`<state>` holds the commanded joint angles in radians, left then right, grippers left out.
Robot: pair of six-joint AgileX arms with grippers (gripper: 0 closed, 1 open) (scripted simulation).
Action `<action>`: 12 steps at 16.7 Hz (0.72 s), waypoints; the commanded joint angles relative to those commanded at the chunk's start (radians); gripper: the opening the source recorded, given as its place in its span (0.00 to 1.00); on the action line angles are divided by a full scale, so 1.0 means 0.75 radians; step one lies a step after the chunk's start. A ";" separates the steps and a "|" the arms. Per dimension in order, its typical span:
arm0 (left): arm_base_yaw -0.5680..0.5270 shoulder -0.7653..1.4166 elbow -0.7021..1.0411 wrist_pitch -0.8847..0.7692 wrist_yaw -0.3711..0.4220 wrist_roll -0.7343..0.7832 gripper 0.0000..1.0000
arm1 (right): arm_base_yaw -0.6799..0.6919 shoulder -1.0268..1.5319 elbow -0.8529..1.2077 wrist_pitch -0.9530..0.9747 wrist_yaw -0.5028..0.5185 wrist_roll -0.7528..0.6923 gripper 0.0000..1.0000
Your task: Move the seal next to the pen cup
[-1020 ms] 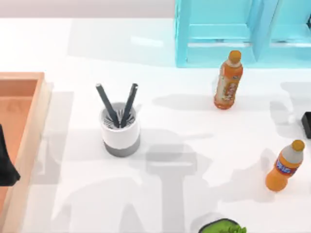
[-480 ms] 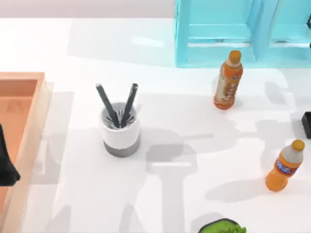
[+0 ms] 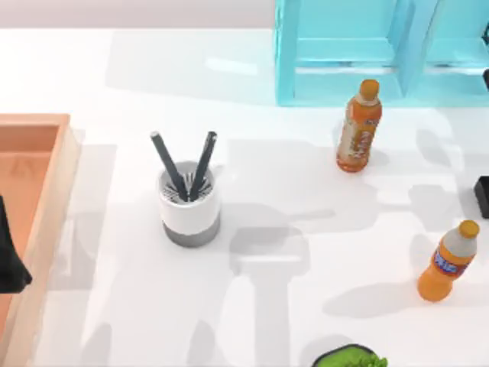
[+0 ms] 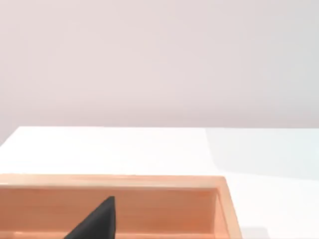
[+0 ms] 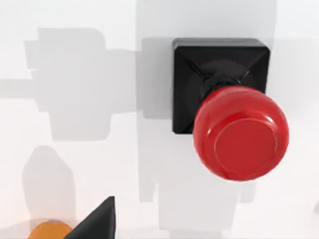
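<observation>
The seal stands upright on the white table, its long axis vertical: the right wrist view looks almost straight down onto the glossy red round knob, which rises from the middle of a matt black square base. In the top view only a black corner of it shows, at the table's right edge, well to the right of the pen cup.

The cup is a white cylinder with a grey bottom band and a slotted insert; two dark grey pens lean apart out of it in a V. Between cup and seal the table is bare apart from arm shadows. A tall orange bottle stands up and to the right of the cup, in front of a pale blue rack. A second, stubbier bottle with a blue label stands right and below the cup, just below the seal; its orange cap shows in the right wrist view. A green thing sits at the bottom edge. Left of the cup lies a wooden tray.

The left gripper hangs over the tray and the right gripper above the seal; whether either gripper's fingers are spread or pressed together I cannot tell.
</observation>
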<state>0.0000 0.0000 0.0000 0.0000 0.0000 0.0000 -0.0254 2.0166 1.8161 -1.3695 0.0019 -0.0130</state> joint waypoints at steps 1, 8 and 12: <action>0.000 0.000 0.000 0.000 0.000 0.000 1.00 | -0.002 0.002 -0.017 0.017 0.000 0.002 1.00; 0.000 0.000 0.000 0.000 0.000 0.000 1.00 | -0.003 0.061 -0.345 0.417 0.001 0.004 1.00; 0.000 0.000 0.000 0.000 0.000 0.000 1.00 | -0.003 0.079 -0.414 0.491 0.001 0.004 1.00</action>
<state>0.0000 0.0000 0.0000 0.0000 0.0000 0.0000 -0.0276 2.0757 1.5056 -1.0012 0.0023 -0.0099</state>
